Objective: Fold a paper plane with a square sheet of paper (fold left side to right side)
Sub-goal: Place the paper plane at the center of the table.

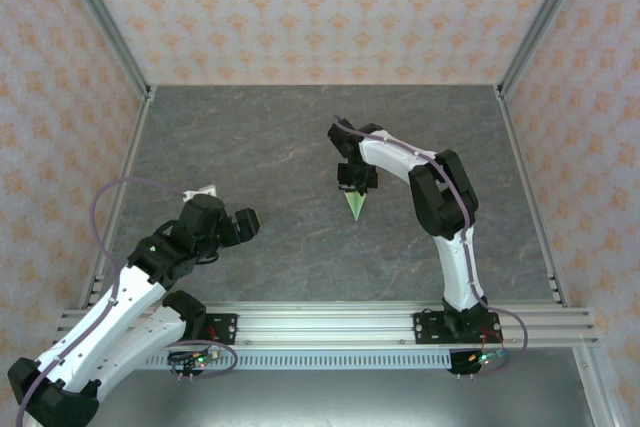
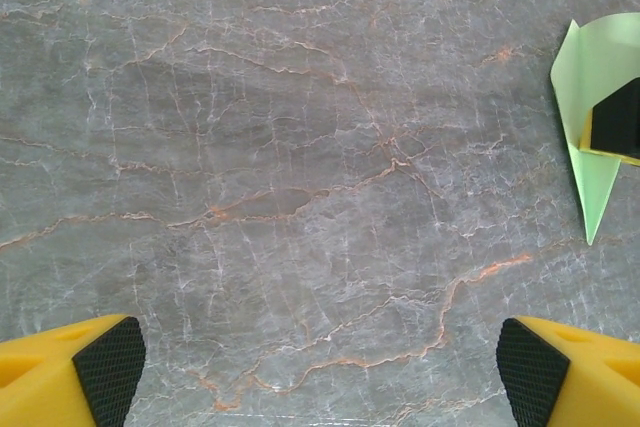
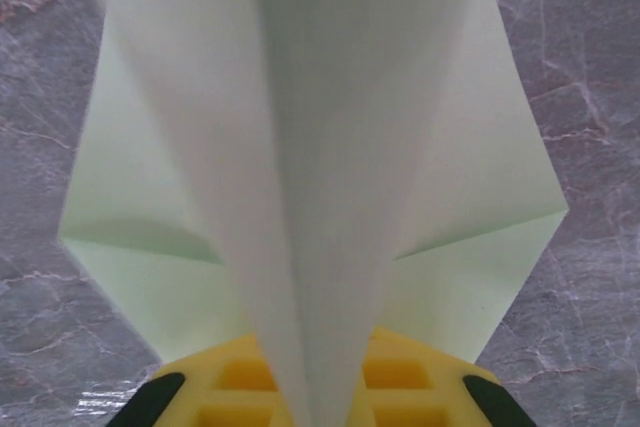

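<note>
The paper plane (image 1: 355, 206) is a narrow pale green dart, its tip pointing towards the near edge, at the middle of the table. My right gripper (image 1: 355, 183) is shut on its wide end from above. In the right wrist view the folded wings (image 3: 470, 147) spread to both sides, and the centre crease runs down between the yellow fingers (image 3: 405, 377). My left gripper (image 1: 240, 222) hovers to the left of the plane, well apart from it. Its fingers (image 2: 105, 367) stand wide open over bare tabletop. The plane (image 2: 590, 77) lies at the right edge of the left wrist view.
The grey marbled table (image 1: 260, 137) is bounded by aluminium posts and patterned walls (image 1: 320, 7). A metal rail (image 1: 330, 322) carrying both arm bases runs along the near edge.
</note>
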Robot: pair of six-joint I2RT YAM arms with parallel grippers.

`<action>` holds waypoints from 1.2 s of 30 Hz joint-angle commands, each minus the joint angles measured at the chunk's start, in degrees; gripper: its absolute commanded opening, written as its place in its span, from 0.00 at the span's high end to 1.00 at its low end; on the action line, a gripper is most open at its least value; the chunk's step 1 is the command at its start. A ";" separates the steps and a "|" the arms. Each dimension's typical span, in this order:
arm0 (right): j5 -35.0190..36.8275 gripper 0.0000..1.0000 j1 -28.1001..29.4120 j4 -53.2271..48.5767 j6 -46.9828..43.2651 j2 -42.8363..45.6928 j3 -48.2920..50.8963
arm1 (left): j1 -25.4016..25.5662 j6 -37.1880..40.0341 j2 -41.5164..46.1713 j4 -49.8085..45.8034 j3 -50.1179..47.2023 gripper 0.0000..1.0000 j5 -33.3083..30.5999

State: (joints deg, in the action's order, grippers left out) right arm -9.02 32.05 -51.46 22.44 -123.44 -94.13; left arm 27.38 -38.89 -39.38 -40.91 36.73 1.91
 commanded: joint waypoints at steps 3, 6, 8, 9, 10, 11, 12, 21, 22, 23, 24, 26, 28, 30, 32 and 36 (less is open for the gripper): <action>1.28 0.83 -0.30 -2.59 -0.37 -2.05 -0.63 | 0.31 1.19 0.31 -0.25 1.64 0.06 0.22; 0.82 0.81 -0.29 -2.58 -0.62 -1.88 -0.52 | 0.30 1.27 0.35 -0.40 1.79 0.05 0.24; 0.79 0.80 -0.21 -2.81 -0.75 -1.51 -0.71 | 0.29 1.32 0.40 -0.57 1.90 0.05 0.12; 0.90 0.80 -0.22 -3.02 -0.81 -1.25 -0.79 | 0.25 1.36 0.35 -0.58 1.94 0.05 0.11; 1.07 0.79 -0.15 -3.26 -1.00 -0.91 -0.96 | 0.30 1.37 0.35 -0.58 1.94 0.05 0.03; 1.47 0.79 0.01 -3.68 -1.14 -0.63 -1.15 | 0.27 1.45 0.35 -0.62 1.94 0.05 -0.06; 1.94 0.78 0.10 -4.30 -1.48 -0.34 -1.63 | 0.23 1.45 0.26 -0.67 1.99 0.05 -0.20; 6.11 0.69 0.91 -8.25 -2.61 3.02 -3.32 | 0.31 1.80 -2.02 -0.29 2.51 0.05 -2.91; 6.34 0.68 0.99 -8.62 -2.68 3.59 -3.34 | 0.26 1.79 -2.47 -0.22 2.73 0.04 -3.29; 6.62 0.66 1.14 -8.97 -2.78 4.12 -3.30 | 0.26 1.88 -2.96 -0.17 2.97 0.04 -3.77; 6.79 0.65 1.24 -9.22 -2.83 4.83 -3.19 | 0.28 1.97 -3.32 -0.19 3.29 0.04 -4.20; 6.99 0.62 1.31 -9.45 -2.96 6.72 -2.53 | 0.30 2.08 -4.18 -0.48 4.08 0.03 -5.81; 7.09 0.58 1.35 -9.13 -2.98 9.59 -1.39 | 0.27 2.29 -4.97 -0.69 4.86 0.01 -7.57; 7.16 0.52 1.36 -8.19 -3.07 13.29 0.20 | 0.27 2.50 -5.98 -0.69 5.49 0.00 -9.47; 8.34 0.47 1.35 -7.43 -3.38 17.37 2.16 | 0.26 2.72 -7.26 -0.81 6.46 0.00 -12.14; 12.25 0.37 0.96 -5.14 -5.47 26.74 6.41 | 0.18 3.75 -10.25 -0.16 8.77 0.00 -17.60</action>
State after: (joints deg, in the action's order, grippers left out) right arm -1.78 33.10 -57.34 18.85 -102.41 -90.06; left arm 27.38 -36.80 -48.34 -40.93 42.89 -8.29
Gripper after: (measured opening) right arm 0.616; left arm 0.996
